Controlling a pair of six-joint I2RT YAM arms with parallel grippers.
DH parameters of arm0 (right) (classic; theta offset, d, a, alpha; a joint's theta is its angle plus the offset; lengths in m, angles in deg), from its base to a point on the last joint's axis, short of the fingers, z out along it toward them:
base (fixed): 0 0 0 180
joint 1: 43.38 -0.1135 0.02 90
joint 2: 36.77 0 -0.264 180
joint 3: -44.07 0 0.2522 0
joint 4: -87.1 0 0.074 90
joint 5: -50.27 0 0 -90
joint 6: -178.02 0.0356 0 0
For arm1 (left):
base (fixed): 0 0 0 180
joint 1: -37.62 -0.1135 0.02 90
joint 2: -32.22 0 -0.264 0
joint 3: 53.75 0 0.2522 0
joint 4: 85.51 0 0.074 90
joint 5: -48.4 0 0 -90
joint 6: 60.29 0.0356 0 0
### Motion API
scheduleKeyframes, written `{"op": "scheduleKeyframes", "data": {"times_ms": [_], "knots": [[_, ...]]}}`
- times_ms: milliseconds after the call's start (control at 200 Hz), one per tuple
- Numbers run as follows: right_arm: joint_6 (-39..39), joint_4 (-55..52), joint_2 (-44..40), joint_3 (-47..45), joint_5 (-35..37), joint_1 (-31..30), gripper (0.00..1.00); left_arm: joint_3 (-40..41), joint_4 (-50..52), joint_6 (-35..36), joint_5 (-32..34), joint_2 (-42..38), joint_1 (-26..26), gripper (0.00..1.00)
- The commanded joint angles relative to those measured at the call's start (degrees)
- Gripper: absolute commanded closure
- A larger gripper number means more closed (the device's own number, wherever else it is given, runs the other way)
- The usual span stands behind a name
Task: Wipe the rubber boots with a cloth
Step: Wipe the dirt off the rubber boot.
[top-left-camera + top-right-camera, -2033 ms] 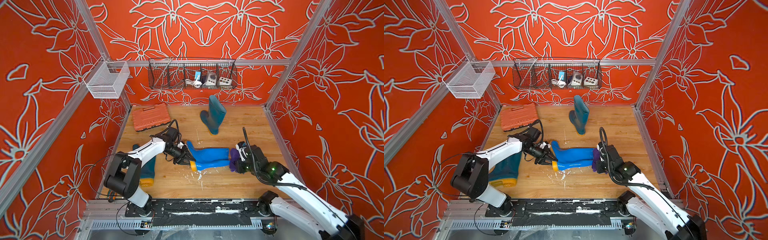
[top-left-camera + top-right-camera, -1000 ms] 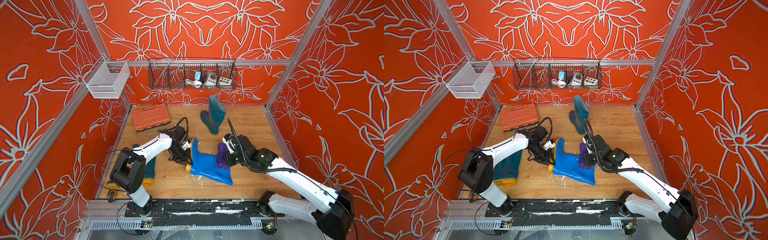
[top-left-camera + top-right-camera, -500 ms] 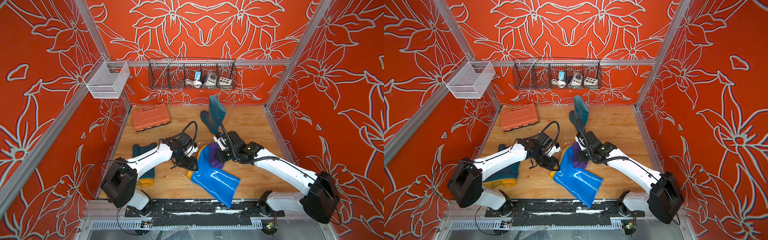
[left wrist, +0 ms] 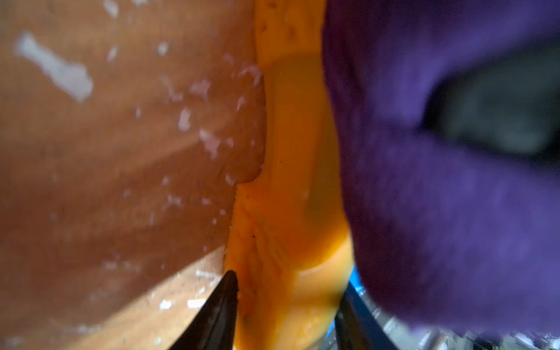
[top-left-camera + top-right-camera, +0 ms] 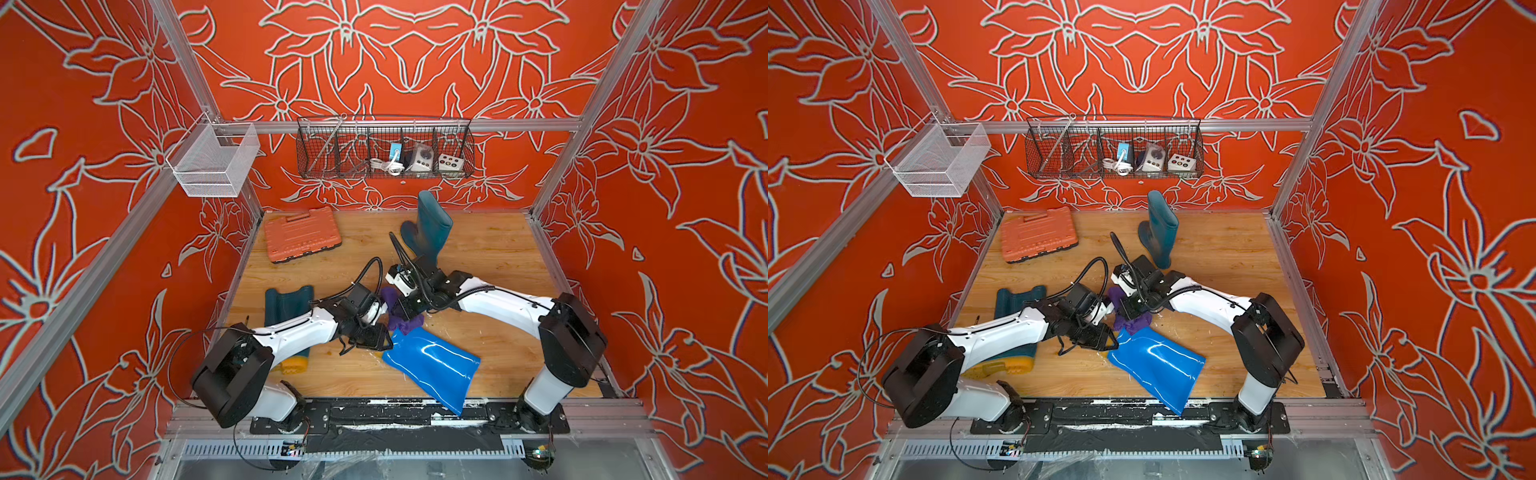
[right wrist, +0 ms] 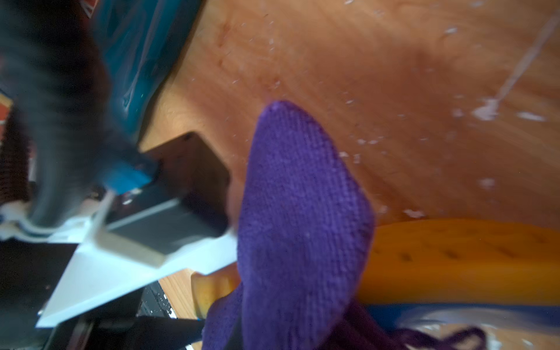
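Observation:
The bright blue boot (image 5: 432, 365) (image 5: 1154, 365) lies on the wooden floor, its shaft pointing at the front rail. My left gripper (image 5: 376, 337) (image 5: 1106, 337) is shut on its yellow-orange sole (image 4: 288, 212), with a black finger (image 4: 218, 309) against each side. The purple cloth (image 5: 401, 318) (image 5: 1131, 322) (image 6: 303, 212) sits bunched on the boot's foot, and my right gripper (image 5: 405, 309) (image 6: 257, 333) is shut on it with its tips buried in the fabric. One dark teal boot (image 5: 428, 228) stands at the back. Another (image 5: 286, 303) lies at the left, partly under my left arm.
A flat orange tool case (image 5: 301, 235) lies at the back left. A black wire basket (image 5: 384, 151) with small devices hangs on the back wall, a white mesh basket (image 5: 212, 160) on the left rail. White flecks dot the floor. The blue boot's opening overhangs the front rail.
The blue boot has swung round, its shaft turning from the right toward the front rail. My right gripper moved in toward the centre, and the cloth went from the shaft to the foot.

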Motion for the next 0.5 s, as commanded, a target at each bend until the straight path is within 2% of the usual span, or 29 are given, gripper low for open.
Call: {"op": "scheduleKeyframes", "data": {"times_ms": [0,55,155,355,410,495], "knots": [[-0.6,-3.9,-0.4,-1.3,4.6,6.6,1.00,0.0,-1.3,-1.1,-0.4,1.5,0.1,0.65],[-1.8,-4.0,-0.9,-1.5,3.6,6.7,1.00,0.2,-1.9,-1.6,-0.3,1.5,0.1,0.75],[-2.0,-3.6,-0.8,-2.2,-0.7,4.7,1.00,0.2,-3.0,-1.7,-1.3,1.3,0.1,1.00],[-2.9,-2.6,-1.2,-5.9,-5.3,-7.2,1.00,-1.6,-1.8,-0.5,-1.1,1.1,0.1,1.00],[-2.9,-2.2,-2.1,-6.6,-5.4,-7.7,1.00,-1.5,-1.5,-0.2,-1.1,0.9,0.1,1.00],[-3.3,-2.5,-2.4,-6.0,-1.7,-5.6,1.00,-0.8,-2.2,-0.5,-1.2,0.4,0.1,1.00]]}}
